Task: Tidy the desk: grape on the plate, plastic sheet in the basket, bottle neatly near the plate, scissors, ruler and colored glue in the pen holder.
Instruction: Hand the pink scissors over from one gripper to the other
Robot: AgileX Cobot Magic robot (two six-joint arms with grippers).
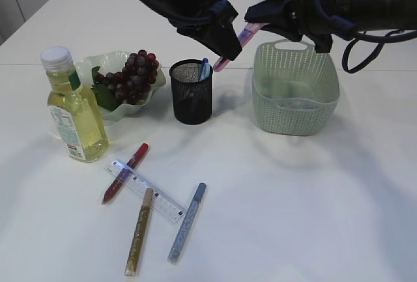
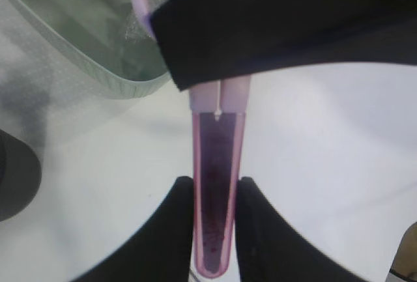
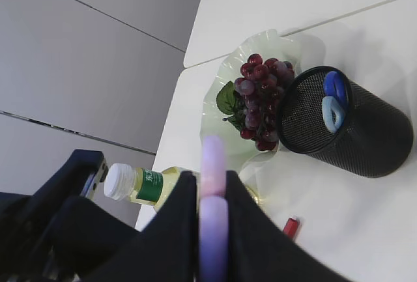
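White table, grey wall panels

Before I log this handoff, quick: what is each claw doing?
Left claw: closed on the purple scissors, at the sheathed blade end.
Right claw: closed on the same scissors, at the lilac handle.

**Soft, even light; wrist views blurring up close**

We are seeing bright, diffuse light falling from above, casting faint shadows beside the pen holder and basket at the exterior frame's centre. In both wrist views the nearest dark shapes along the lower edge are going soft and out of focus.
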